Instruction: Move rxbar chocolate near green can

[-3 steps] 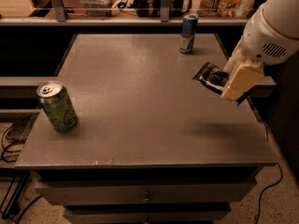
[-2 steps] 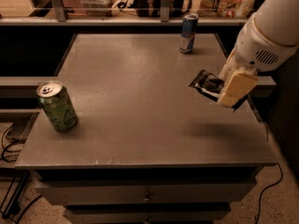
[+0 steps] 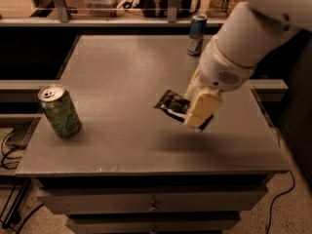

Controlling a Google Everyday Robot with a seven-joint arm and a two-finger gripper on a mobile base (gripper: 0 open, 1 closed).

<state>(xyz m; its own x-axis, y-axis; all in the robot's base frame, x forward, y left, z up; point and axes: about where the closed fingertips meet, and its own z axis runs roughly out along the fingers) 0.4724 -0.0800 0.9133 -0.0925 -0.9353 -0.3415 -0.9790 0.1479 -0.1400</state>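
rxbar chocolate (image 3: 171, 104), a flat black wrapper with pale lettering, is clamped in the gripper (image 3: 197, 116). The cream-coloured fingers (image 3: 201, 110) close over its right end, and its left end juts out free toward the bench's left edge. The bar hangs tilted above the bench (image 3: 122, 72), right of centre and nearer the front edge than the back, clear of the surface. A soft shadow (image 3: 195, 143) lies on the top just below and in front of it. The white arm (image 3: 243, 38) reaches in from above the back-right corner. A blue-and-silver can (image 3: 196, 28) stands upright at the back edge, right of centre. The green can (image 3: 60, 112) stands upright near the front-left corner, well apart from the bar. Drawer fronts (image 3: 151, 204) run under the front edge.
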